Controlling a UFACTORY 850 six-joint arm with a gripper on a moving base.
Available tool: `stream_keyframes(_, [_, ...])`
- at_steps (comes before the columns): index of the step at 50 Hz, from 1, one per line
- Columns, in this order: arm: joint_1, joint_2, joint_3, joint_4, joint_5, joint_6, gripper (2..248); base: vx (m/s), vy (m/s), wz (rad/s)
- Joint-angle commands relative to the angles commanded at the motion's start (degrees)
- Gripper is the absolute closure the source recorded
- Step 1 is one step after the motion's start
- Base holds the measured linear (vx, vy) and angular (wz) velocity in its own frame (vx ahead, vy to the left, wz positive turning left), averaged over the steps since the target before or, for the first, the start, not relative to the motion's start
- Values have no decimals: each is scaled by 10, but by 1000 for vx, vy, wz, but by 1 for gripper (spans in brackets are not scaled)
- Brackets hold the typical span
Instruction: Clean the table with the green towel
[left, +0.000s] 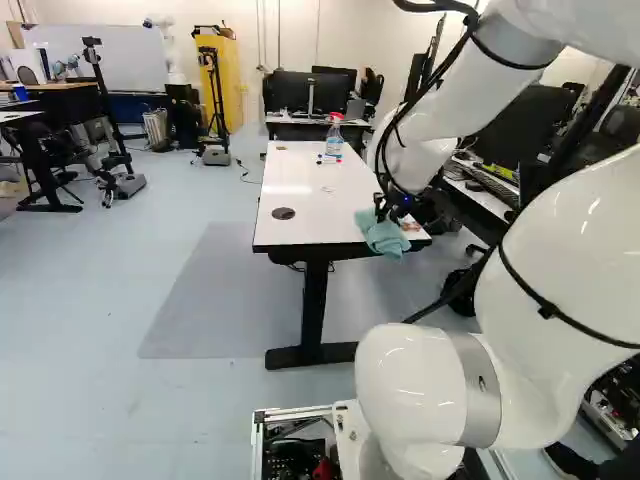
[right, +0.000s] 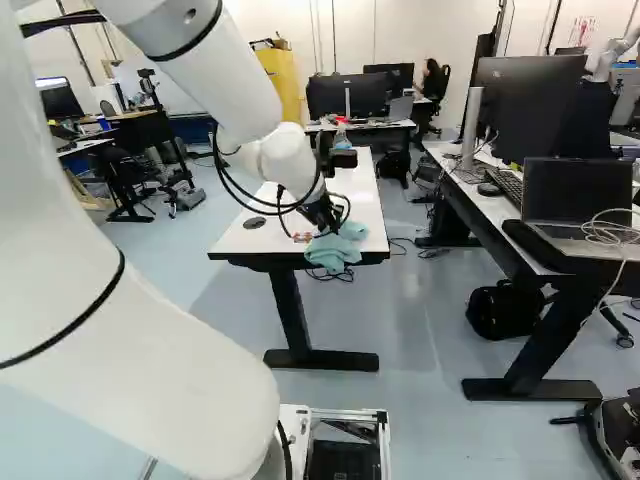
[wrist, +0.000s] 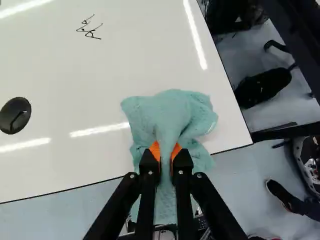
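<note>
pincer (right: 332, 220) is clamped on the green towel (wrist: 170, 112), a bunched fold of it pinched between the two orange pads (wrist: 155, 149). towel's at the near end of the white tabletop (left: 315, 185), by the right corner: part spread on the surface ahead of the fingers, part draped past the near edge. arm (right: 235, 75) reaches out over that end, pincer angled down. black scribble (wrist: 90, 29) on the white surface, well apart from the towel. round black cable cover (wrist: 15, 115) also set in the surface, left of the towel in the left base view. spray bottle with red top (left: 334, 138) stands upright farther along the tabletop, a few markers (left: 328, 159) lying near it. black bag (right: 505, 310) on the floor, right base view, right side.
</note>
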Motion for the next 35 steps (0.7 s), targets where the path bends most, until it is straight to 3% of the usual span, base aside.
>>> stream_keyframes(24, [12, -27, -63, 0, 0, 0, 207, 0, 0, 0])
stream_keyframes(35, [17, -61, -96, 0, 0, 0, 207, 0, 0, 0])
